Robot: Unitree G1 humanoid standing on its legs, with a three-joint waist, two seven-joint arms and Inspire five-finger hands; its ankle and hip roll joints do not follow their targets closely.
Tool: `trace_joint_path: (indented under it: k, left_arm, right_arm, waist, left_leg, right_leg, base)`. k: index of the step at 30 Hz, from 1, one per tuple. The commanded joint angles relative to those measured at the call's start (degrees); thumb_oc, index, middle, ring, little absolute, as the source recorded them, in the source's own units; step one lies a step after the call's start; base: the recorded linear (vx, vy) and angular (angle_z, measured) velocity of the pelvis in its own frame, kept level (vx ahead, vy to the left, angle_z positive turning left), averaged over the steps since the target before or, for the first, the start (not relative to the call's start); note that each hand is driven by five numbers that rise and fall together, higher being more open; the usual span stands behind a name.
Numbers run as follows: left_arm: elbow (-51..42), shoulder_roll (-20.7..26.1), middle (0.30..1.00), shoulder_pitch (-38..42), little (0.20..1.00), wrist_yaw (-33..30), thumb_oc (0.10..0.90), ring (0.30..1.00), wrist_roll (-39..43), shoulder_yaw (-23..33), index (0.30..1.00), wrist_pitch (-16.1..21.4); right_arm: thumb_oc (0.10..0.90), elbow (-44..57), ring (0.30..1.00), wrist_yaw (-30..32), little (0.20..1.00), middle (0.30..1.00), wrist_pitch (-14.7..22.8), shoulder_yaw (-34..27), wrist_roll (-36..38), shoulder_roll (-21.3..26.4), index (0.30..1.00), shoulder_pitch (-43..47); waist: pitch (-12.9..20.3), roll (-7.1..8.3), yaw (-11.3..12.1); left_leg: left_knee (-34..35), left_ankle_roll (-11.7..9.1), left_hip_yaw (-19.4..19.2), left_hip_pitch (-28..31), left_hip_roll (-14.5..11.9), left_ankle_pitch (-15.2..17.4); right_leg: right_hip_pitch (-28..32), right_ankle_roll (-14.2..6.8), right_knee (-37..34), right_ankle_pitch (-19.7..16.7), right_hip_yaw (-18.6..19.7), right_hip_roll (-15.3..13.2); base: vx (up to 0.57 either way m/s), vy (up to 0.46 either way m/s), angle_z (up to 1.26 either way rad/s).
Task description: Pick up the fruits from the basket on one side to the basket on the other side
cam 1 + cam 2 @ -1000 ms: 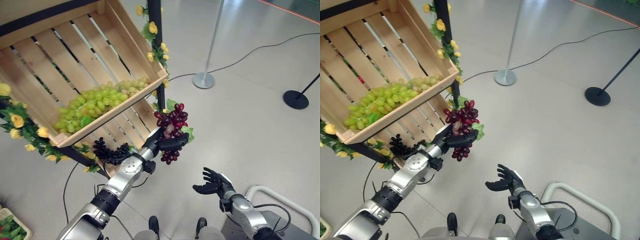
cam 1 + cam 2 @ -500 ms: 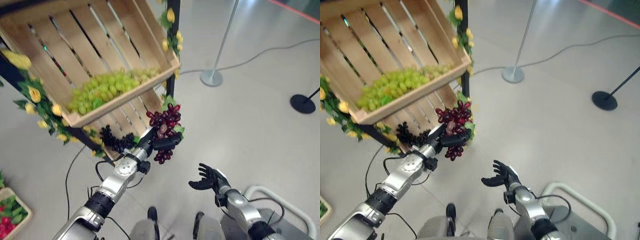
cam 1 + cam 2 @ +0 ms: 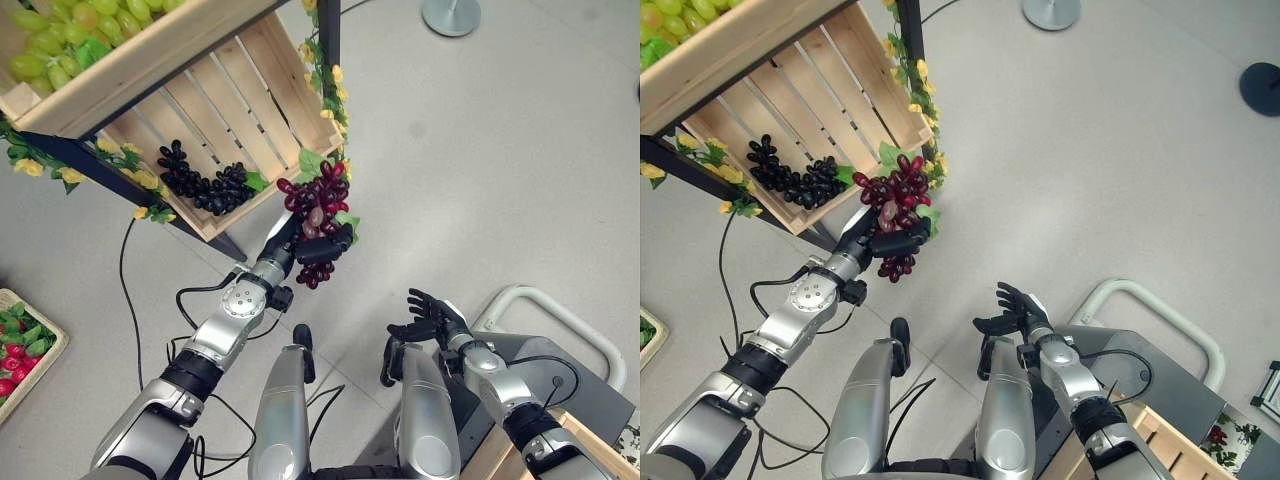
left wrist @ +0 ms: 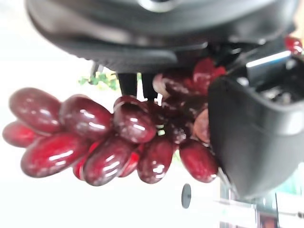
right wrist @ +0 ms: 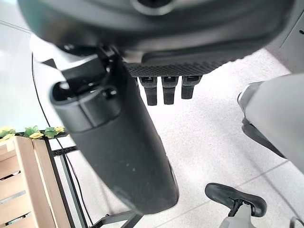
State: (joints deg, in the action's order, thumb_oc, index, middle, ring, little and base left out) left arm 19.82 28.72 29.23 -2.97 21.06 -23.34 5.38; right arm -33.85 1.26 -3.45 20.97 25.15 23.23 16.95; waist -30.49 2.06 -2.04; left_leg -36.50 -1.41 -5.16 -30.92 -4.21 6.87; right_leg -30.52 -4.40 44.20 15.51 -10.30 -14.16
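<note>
- Left eye view: my left hand (image 3: 318, 247), fingers curled round a bunch of red grapes (image 3: 313, 200), held in the air just off the front corner of the lower crate (image 3: 262, 78). Black grapes (image 3: 200, 187) lie inside that crate; green grapes (image 3: 60, 28) sit in the upper crate (image 3: 130, 68). A basket (image 3: 40, 358) with red fruit and leaves stands on the floor, well off to my left. My right hand (image 3: 432, 318) hangs low on my right, fingers spread and relaxed, carrying nothing.
- Right eye view: same layout; the red grapes are clear of the crate, a green leaf (image 3: 889, 155) behind them. A second wooden box (image 3: 1160, 440) shows at my lower right.
- Left wrist view: thumb and fingers pinch the red grapes around the middle; berries hang free past the palm.
- Right wrist view: fingers straight, floor beyond them.
- Step, as I judge it: carry phase, the bunch on its way to the lower crate. Next move calls for bringing it in over the lower crate, keeping the grip firm, then letting go above it.
</note>
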Motion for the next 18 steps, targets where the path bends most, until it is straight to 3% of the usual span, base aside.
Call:
trace_joint_path:
  k: [1, 10, 14, 15, 18]
  left_arm:
    - [-9.40, -1.11, 0.300, 7.40, 0.300, -3.07, 0.400, 0.300, -0.66, 4.13, 0.300, 10.97]
    - [-9.99, 2.22, 0.300, 10.74, 0.300, -8.28, 0.400, 0.300, -2.10, 7.45, 0.300, 10.46]
    - [-7.91, 5.03, 0.300, 14.02, 0.300, -10.12, 0.400, 0.300, 2.17, 9.56, 0.300, 8.86]
    - [-7.61, 5.14, 0.300, 14.01, 0.300, -9.97, 0.400, 0.300, 2.78, 9.97, 0.300, 8.46]
    - [-4.24, 6.16, 0.300, 16.50, 0.300, -10.46, 0.400, 0.300, 7.70, 11.03, 0.300, 7.71]
  right_arm:
    - [0.800, 5.05, 0.900, 0.93, 0.900, 0.900, 3.75, -0.40, 0.55, 2.45, 0.900, 1.14]
    - [0.800, 5.79, 0.900, 1.33, 0.900, 0.900, 3.73, -0.52, -0.40, 3.47, 0.900, 0.22]
    - [0.800, 5.82, 0.900, 0.56, 0.900, 0.900, 3.63, -0.44, -0.59, 4.24, 0.900, -0.43]
    - [0.800, 5.72, 0.900, 0.52, 0.900, 0.900, 3.67, -0.38, -0.62, 4.32, 0.900, -0.86]
    - [0.800, 5.44, 0.900, 0.69, 0.900, 0.900, 3.47, -0.12, -0.62, 4.82, 0.900, -1.26]
  waist:
    - [0.69, -0.31, 0.41]
    - [0.69, -0.23, 0.03]
    - [0.69, -0.28, -0.47]
    - [0.69, -0.26, -0.50]
    - [0.69, -0.21, -0.86]
  left_leg:
    - [-2.95, 2.24, 0.50, 1.65, 0.71, 3.22]
    - [-3.27, 2.38, 0.26, -1.99, 0.76, 2.41]
    - [-2.89, 2.41, -0.54, -1.87, 0.43, 2.30]
    - [-3.74, 2.08, -0.38, -1.05, 0.53, 4.07]
    - [-5.18, 2.17, -0.83, -1.64, 0.29, 4.89]
  right_leg:
    - [0.36, 3.44, 0.71, -4.08, 0.48, 3.44]
    - [-3.96, 3.36, 1.83, -4.36, 1.82, 4.58]
    - [-4.16, 3.37, 1.69, -4.26, 2.17, 4.74]
    - [-3.37, 2.90, 2.44, -2.72, 2.46, 4.66]
    - [-3.83, 3.05, 3.07, -2.36, 2.59, 4.31]
  base:
    - [-0.01, 0.054, 0.03]
    - [0.00, 0.038, 0.01]
    - [0.03, 0.049, 0.01]
    - [0.09, 0.052, 0.01]
    - [0.05, 0.052, 0.02]
